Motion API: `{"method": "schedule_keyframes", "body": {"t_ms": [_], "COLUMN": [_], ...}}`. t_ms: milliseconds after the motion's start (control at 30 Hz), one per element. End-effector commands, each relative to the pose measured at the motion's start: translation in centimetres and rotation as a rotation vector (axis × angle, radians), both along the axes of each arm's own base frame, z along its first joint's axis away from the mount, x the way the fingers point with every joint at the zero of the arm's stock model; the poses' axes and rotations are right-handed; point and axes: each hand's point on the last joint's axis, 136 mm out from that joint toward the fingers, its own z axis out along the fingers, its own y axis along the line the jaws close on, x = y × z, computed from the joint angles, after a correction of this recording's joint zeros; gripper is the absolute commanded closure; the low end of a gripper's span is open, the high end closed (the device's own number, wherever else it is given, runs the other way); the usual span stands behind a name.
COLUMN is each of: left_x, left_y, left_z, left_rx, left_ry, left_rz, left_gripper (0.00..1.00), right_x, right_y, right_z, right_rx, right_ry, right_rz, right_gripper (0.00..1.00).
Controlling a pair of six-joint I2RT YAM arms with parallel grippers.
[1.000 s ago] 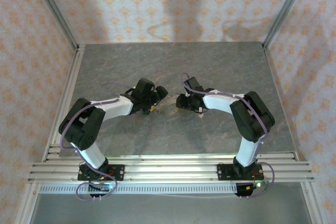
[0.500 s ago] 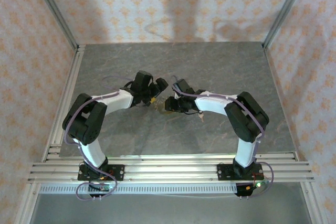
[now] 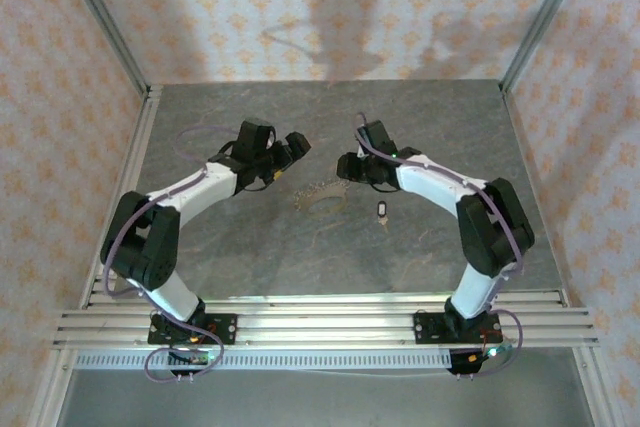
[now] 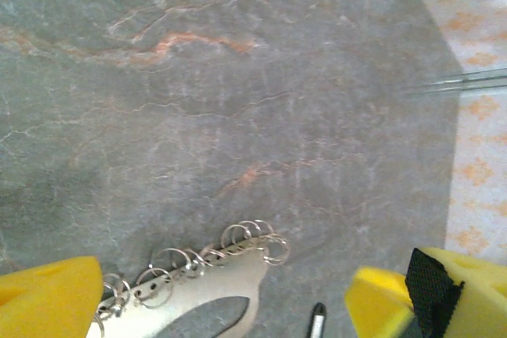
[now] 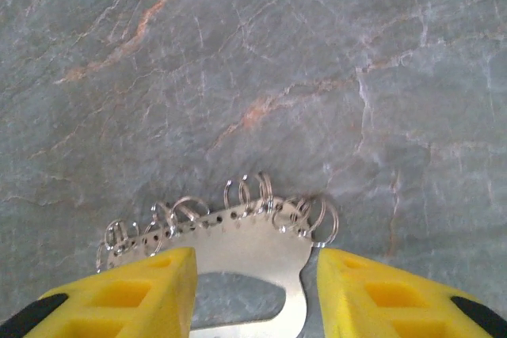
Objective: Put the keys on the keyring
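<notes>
While left pincer [image 4: 222,302] and right pincer [image 5: 257,290] gape, grey marbled tabletop [image 3: 420,117], peach patterned walls [image 3: 300,17]

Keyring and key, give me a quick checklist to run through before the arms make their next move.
1. The keyring lies flat on the table, free of both hands: ok.
2. The key lies on the table, apart from the keyring: ok.
3. The left hand is open and empty: ok.
4. The right hand is open and empty: ok.
5. The key is threaded on the keyring: not ok.
6. Which way the key's hole faces: cannot tell, too small.
</notes>
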Motion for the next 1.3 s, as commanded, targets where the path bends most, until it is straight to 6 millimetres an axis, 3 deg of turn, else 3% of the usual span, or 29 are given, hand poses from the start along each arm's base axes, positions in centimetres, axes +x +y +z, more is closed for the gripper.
{"method": "schedule_keyframes", "body": {"t_ms": [0,300,567,833,1267], "left_x": [-2.5,-6.5,-8.2,-8.1,-7.1], "left_y": [-0.3,-2.6,-2.9,-2.7,-3.5], "left_z": [0.5,0.4,-0.8,-0.9,-1.4], "left_rx": [0.005,0.002,-0.002,0.012,0.049], "left_ry": [0.006,0.017,0.02,0.017,0.007], "left_rz": [-0.03,-0.034,0.014,0.015,-0.03], "left_gripper": [0.0,0.0,0.0,0.0,0.0], "right_x": [1.3,3.8,3.7,1.2,-3.9], "right_y": [0.7,4.7,5.5,4.8,4.2], "right_z": [-1.6,-4.2,-5.9,-6.9,-4.9], "right_rx": [-0.058,-0.002,0.014,0.014,0.104], "right_ry": [0.027,0.109,0.148,0.178,0.163], "right_rz": [0.068,0.16,0.153,0.161,0.144], "right_gripper": [0.56,0.58,0.59,0.6,0.6]}}
